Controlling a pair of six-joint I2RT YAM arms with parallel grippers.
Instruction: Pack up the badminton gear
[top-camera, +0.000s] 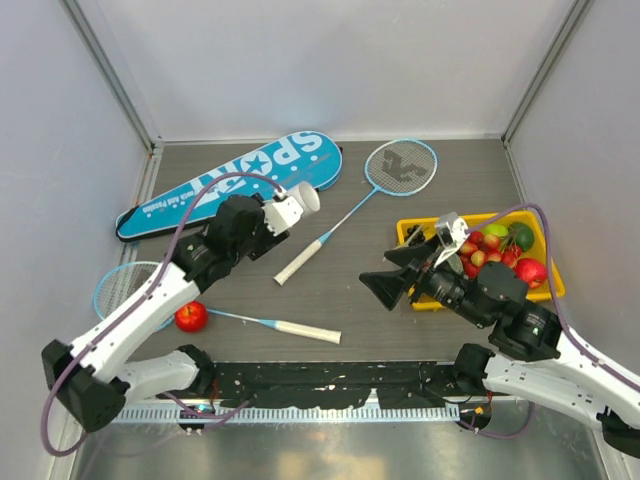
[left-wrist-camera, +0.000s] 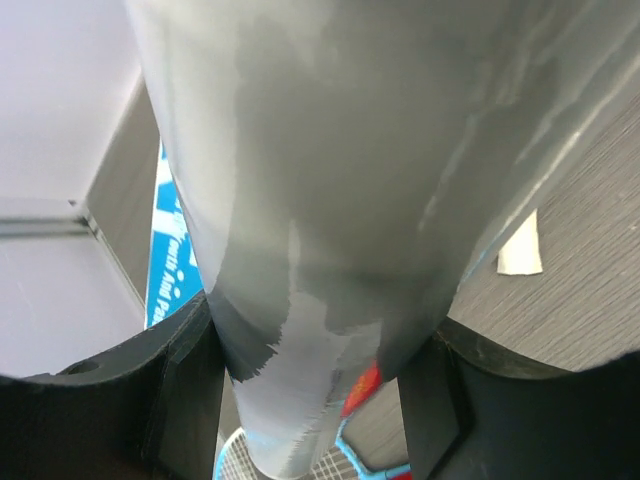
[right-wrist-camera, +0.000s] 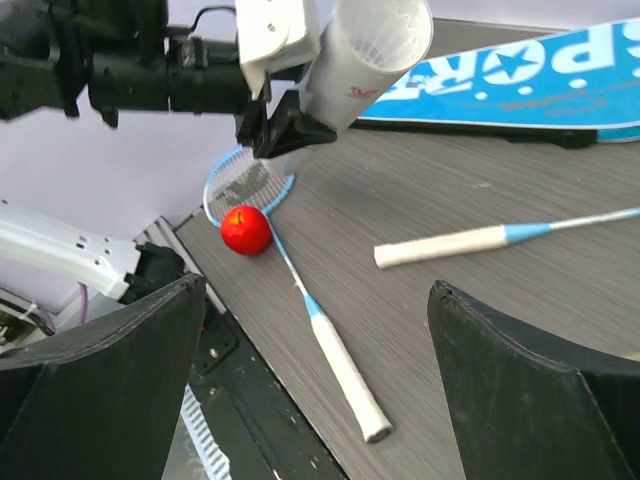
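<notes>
My left gripper is shut on the long white tube and holds it tilted above the table, open end up and right. The tube fills the left wrist view between my fingers. The blue SPORT bag lies at the back left. One racket lies in the middle with its handle toward me. The other racket's head is at the left and its handle near the front edge. My right gripper is open and empty above the table centre. No loose shuttlecocks show.
A small red fruit rests against the left racket's shaft, and it also shows in the right wrist view. A yellow tray of fruit stands at the right, just behind my right arm. Grey walls enclose the table on three sides.
</notes>
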